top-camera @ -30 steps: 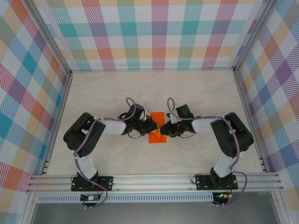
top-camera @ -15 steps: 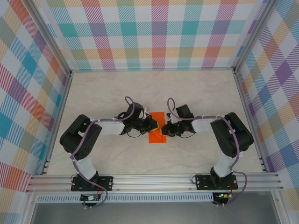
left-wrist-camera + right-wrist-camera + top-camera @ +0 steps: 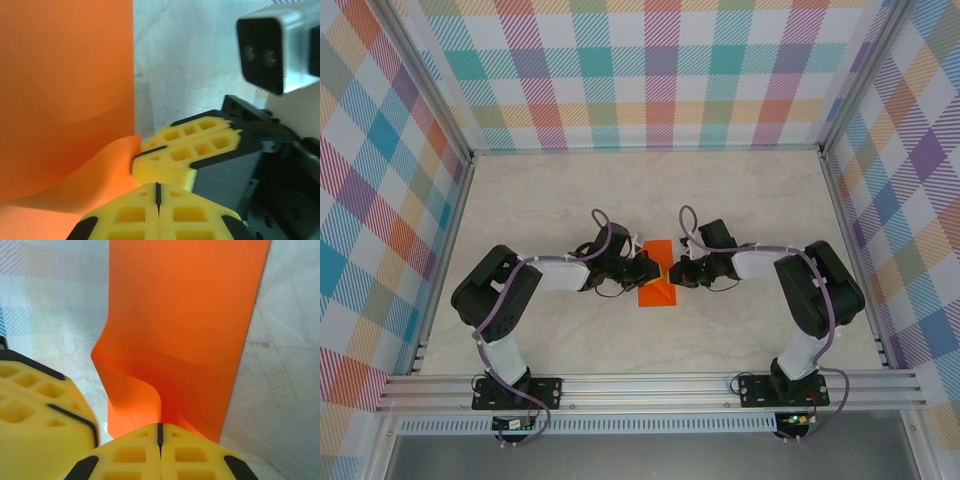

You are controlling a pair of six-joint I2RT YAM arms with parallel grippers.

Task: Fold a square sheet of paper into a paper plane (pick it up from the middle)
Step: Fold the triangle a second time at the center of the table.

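We saw the right fingers (image 3: 125, 455) clamped on the curled square sheet of paper (image 3: 655, 292), the left fingers (image 3: 125, 215) pressed together just beside it.

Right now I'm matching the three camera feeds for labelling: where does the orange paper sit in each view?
Top external: the orange paper lies mid-picture, slightly below centre.
Left wrist: it fills the left side, its lower edge curling up.
Right wrist: it runs down the middle, its left edge curling.
Shared landmark: the pale marbled tabletop, seen right of the paper in both wrist views.
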